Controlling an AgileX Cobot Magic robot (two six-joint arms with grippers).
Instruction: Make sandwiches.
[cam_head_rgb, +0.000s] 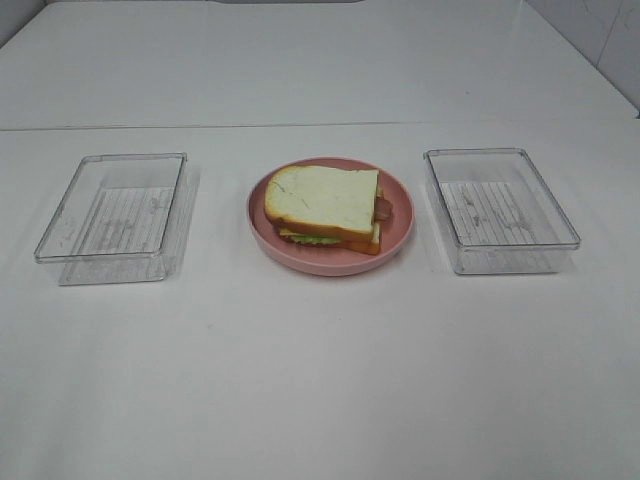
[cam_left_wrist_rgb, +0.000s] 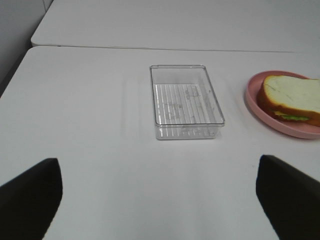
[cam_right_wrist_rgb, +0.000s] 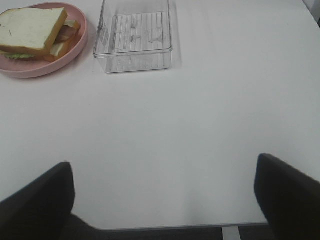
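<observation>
One sandwich (cam_head_rgb: 325, 205) lies on the round pink plate (cam_head_rgb: 330, 266) at the table's middle. Its top is a white bread slice with brown crust. Green lettuce, yellow cheese and a reddish bacon end show at its edges. The sandwich also shows in the left wrist view (cam_left_wrist_rgb: 292, 97) and the right wrist view (cam_right_wrist_rgb: 32, 30). Neither gripper shows in the high view. My left gripper (cam_left_wrist_rgb: 157, 165) is open and empty over bare table, well short of the sandwich. My right gripper (cam_right_wrist_rgb: 162, 167) is open and empty near the table's front edge.
An empty clear plastic tray (cam_head_rgb: 115, 205) stands left of the plate and also shows in the left wrist view (cam_left_wrist_rgb: 185, 100). A second empty clear tray (cam_head_rgb: 500, 205) stands right of the plate and also shows in the right wrist view (cam_right_wrist_rgb: 135, 32). A table seam runs behind them.
</observation>
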